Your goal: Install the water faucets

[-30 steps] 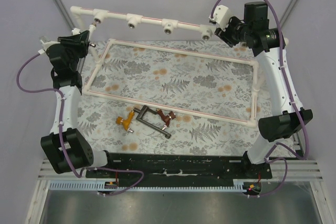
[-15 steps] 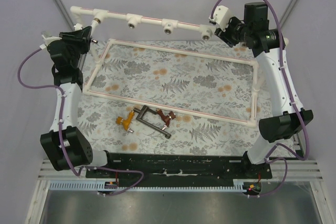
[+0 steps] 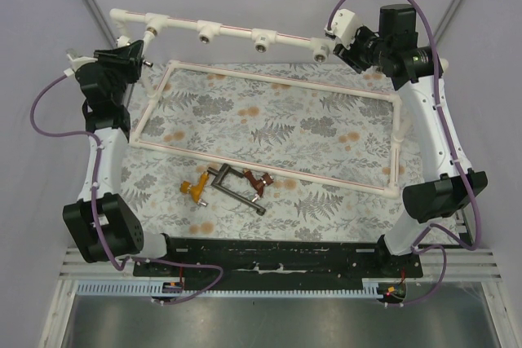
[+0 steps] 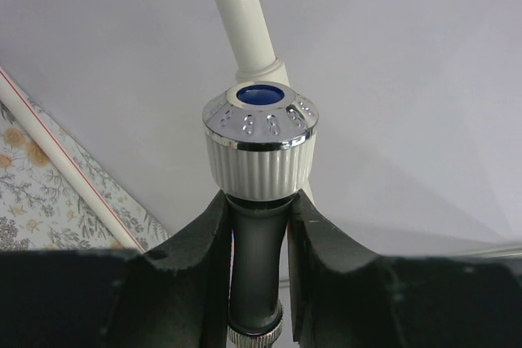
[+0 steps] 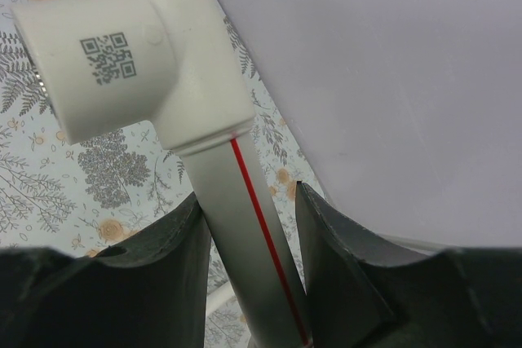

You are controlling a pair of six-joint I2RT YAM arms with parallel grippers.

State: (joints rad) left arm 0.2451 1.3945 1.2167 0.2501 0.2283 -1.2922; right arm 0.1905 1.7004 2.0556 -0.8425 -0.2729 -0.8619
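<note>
Left gripper [image 4: 258,204] clamps a faucet [image 4: 258,148] by its stem, facing the rail [image 4: 236,14]; right gripper [image 5: 247,199] straddles the rail, probably bracing it. Whether it grips, I cannot tell.

The tablecloth [image 3: 285,120] is pale, printed with grey fern leaves and orange blossoms, and the three taps on it are orange-yellow [image 3: 194,188], red-brown [image 3: 259,183] and dark grey [image 3: 245,200]. The white tap [image 4: 259,148] has a ribbed white knob, a chrome cap and a blue centre. The pipe rail [image 3: 232,32] is white with a thin red line, and its tee [image 5: 130,63] bears a black square code.
</note>
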